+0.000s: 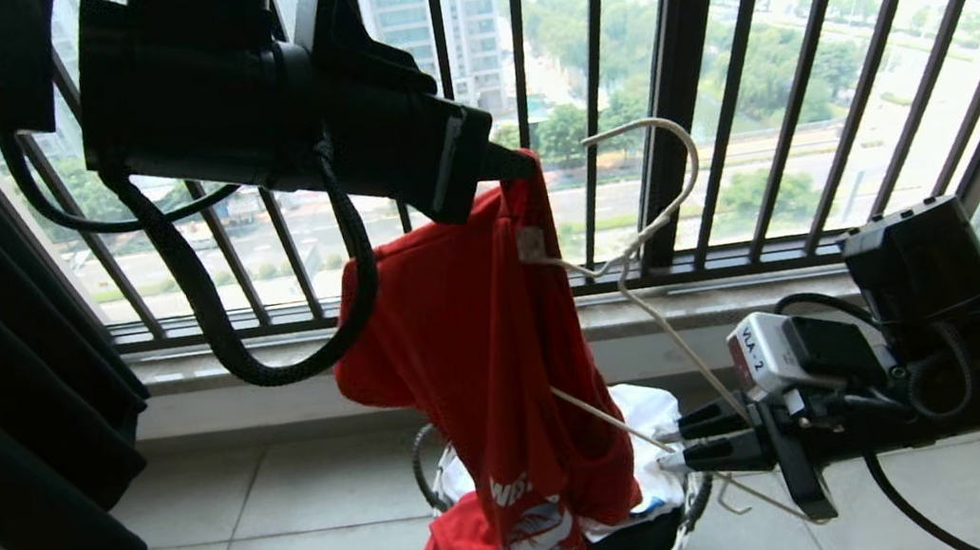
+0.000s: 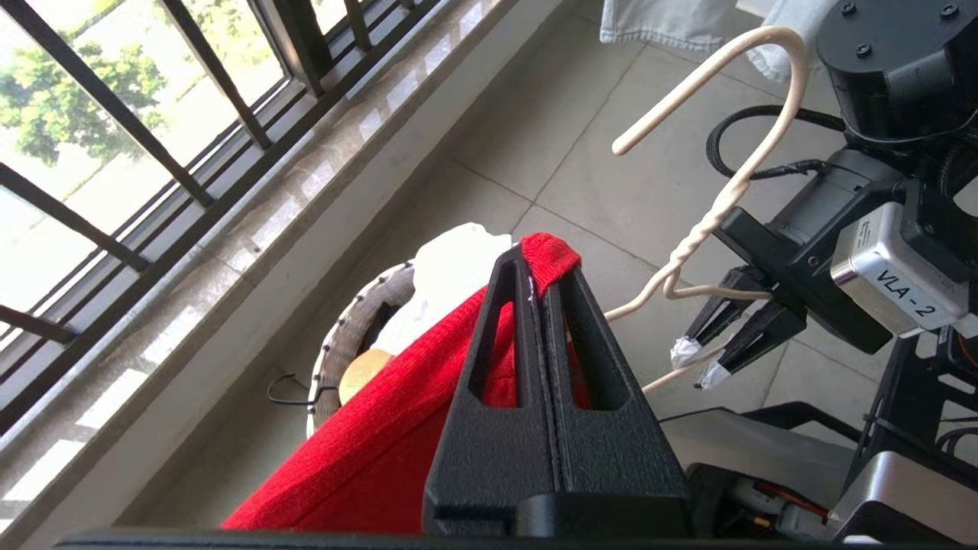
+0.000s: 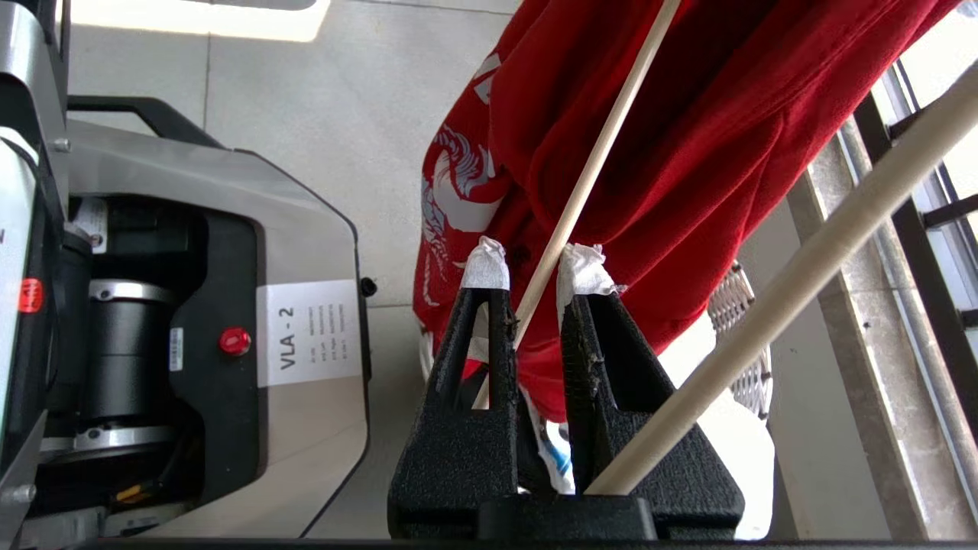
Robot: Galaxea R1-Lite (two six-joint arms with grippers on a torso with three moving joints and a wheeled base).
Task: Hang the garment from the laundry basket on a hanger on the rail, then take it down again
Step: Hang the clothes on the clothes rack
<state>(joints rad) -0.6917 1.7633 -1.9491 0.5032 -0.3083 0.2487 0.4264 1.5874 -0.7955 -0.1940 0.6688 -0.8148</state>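
Limp red knit garment droops beside thin, curved off-white hanger.

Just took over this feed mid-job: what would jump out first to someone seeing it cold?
The red T-shirt dominates, hanging from the left gripper, which is shut on its fabric above the laundry basket by the window bars. From the right, the right gripper holds the off-white hanger by a rod arm, one arm already poked into the shirt.
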